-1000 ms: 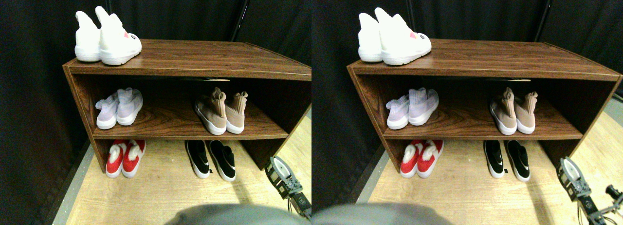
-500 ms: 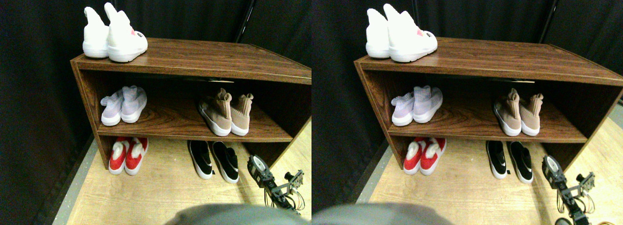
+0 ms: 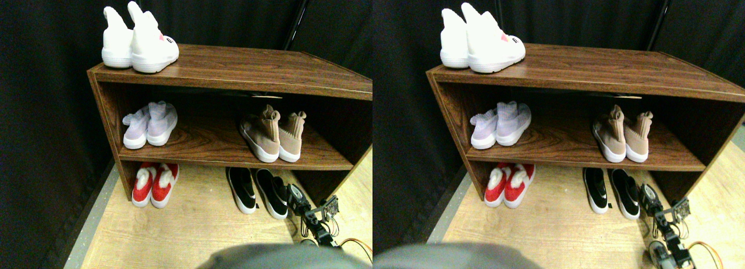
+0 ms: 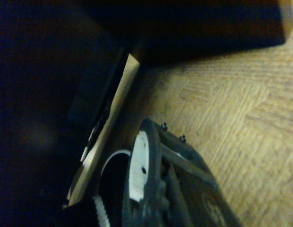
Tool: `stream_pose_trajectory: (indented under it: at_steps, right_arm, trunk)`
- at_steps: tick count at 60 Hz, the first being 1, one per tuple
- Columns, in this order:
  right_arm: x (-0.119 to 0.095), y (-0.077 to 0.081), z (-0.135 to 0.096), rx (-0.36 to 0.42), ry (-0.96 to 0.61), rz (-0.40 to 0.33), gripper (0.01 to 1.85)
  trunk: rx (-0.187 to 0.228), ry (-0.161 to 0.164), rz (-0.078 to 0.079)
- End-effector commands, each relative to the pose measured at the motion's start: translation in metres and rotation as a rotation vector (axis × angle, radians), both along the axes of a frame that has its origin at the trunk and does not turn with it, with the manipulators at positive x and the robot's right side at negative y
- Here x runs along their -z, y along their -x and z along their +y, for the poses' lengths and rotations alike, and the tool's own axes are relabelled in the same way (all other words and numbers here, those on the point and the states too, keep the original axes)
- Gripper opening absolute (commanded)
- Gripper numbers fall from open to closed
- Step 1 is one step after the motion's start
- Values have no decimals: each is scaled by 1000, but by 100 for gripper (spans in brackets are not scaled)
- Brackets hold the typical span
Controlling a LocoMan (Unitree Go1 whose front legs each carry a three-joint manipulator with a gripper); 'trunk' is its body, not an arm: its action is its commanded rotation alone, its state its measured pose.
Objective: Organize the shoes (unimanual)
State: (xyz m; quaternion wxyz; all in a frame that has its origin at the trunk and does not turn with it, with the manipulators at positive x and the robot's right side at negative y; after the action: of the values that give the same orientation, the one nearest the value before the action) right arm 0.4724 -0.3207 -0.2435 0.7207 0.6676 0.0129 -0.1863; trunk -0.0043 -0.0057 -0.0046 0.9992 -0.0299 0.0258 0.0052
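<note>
Right gripper [image 3: 298, 196] has slid in closer, now just beside the black white-soled slip-ons [image 3: 258, 190]; can't tell its jaws, no readable lettering.

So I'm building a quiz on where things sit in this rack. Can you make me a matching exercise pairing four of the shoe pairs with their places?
Pairs:
1. white shoes
2. tan shoes
3. red shoes
4. black shoes

Places:
A. floor, under the rack's left end
B. top of the rack, left end
C. floor, beside the gripper
D. middle shelf, right side

Right pairs: 1-B, 2-D, 3-A, 4-C
</note>
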Motion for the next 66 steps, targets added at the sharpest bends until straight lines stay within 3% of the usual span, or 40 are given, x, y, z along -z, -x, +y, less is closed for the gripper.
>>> stream_pose_trajectory:
  at_steps: [1,5,26,66]
  right_arm:
    - [-2,-5,7,-29,14,-21,6]
    - [2,-9,10,-53,19,-20,6]
    - [5,-18,33,3,-31,-12,6]
    - [-3,-15,51,-19,-78,-30,6]
  trunk:
    - [-27,30,22]
    - [-33,34,22]
    - [-48,43,36]
    - [-46,43,34]
